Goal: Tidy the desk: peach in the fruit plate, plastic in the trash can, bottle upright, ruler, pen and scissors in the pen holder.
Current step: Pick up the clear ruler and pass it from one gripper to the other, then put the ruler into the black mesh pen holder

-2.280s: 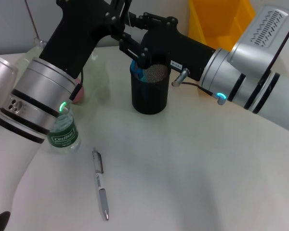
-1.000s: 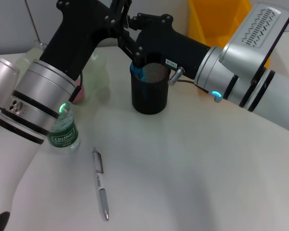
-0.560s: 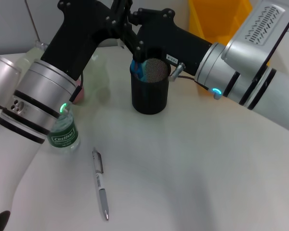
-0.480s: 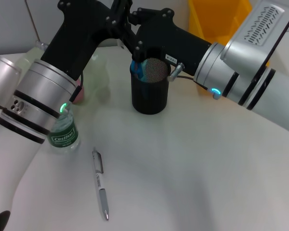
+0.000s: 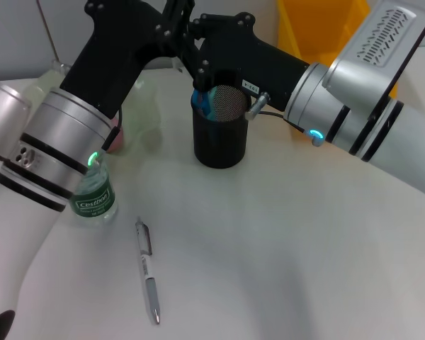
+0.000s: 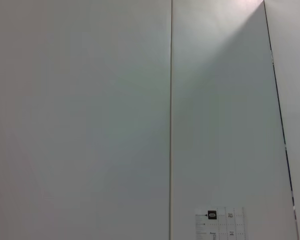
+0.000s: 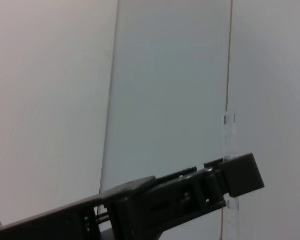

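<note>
Head view: both grippers meet above the pen holder [image 5: 219, 134]; finger state cannot be told. Scissors [image 5: 201, 101] stand inside it. The pen [image 5: 147, 271] lies on the desk [image 5: 283, 255], long axis running near-to-far, well apart from either gripper, probably handier to the left arm. Bottle [image 5: 93, 195] stands upright beside it; trash can [image 5: 319, 25] behind.

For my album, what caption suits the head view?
Both arms meet above the pen holder; a pen lies on the desk.
</note>
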Motion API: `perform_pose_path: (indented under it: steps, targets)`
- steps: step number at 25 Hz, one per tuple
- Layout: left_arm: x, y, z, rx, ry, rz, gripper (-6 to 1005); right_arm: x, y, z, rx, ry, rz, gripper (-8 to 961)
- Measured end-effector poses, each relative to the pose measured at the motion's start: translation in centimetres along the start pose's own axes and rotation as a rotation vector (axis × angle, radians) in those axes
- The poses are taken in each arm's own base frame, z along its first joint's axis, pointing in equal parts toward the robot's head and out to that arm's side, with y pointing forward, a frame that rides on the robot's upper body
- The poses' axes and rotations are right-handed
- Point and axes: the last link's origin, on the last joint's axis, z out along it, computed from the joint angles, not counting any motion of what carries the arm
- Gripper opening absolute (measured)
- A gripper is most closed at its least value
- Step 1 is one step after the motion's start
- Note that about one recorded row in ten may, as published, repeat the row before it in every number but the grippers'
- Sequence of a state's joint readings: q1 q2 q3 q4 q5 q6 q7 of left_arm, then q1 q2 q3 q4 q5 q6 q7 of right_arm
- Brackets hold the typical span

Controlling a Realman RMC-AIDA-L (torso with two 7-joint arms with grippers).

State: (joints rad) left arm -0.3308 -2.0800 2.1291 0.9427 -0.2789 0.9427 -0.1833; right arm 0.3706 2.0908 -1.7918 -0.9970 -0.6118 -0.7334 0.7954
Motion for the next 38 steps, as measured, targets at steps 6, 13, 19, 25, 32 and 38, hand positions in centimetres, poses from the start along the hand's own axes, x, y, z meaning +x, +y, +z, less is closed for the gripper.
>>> perform_pose_path:
  steps: [6, 13, 19, 25, 32, 38]
  targets:
    - [-0.1, 0.0, -0.1, 0.001, -0.003, -0.004, 403, -0.1, -0.1, 0.0, 0.005, -0.004, 0.01, 55]
    - [-0.1, 0.0, -0.1, -0.002, -0.002, -0.009, 403, -0.2, -0.2, 0.0, 0.014, -0.013, 0.022, 35]
    - [-0.1, 0.1, -0.1, -0.003, -0.001, -0.015, 404, -0.2, -0.2, 0.0, 0.014, -0.013, 0.021, 25]
    - [-0.1, 0.1, -0.2, -0.006, 0.007, -0.027, 404, -0.2, -0.2, 0.0, 0.015, -0.013, 0.024, 18]
    - [0.0, 0.1, -0.3, -0.007, 0.014, -0.027, 461, -0.2, -0.2, 0.0, 0.014, -0.013, 0.025, 12]
    - [0.6, -0.1, -1.3, -0.004, 0.061, -0.064, 507, -0.1, -0.9, -0.4, 0.041, -0.015, 0.031, 11]
